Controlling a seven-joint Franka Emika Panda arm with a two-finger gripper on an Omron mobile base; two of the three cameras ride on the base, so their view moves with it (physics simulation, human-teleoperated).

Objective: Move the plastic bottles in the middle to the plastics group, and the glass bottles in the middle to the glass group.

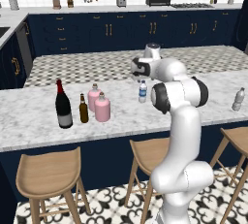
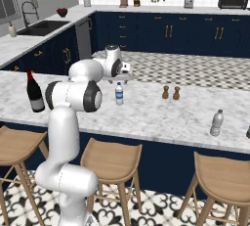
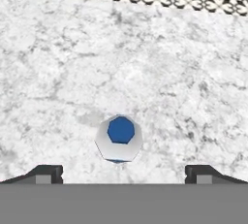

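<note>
We are listing, largest first: the marble surface carrying everything; the black wine bottle standing at its left end beside the brown beer bottle; two pink bottles standing just right of those, touching each other; the greyish plastic bottle standing well apart at the right end; the blue-labelled water bottle standing upright mid-surface. The gripper is hovering directly above it, jaws spread wide, holding nothing.
</note>
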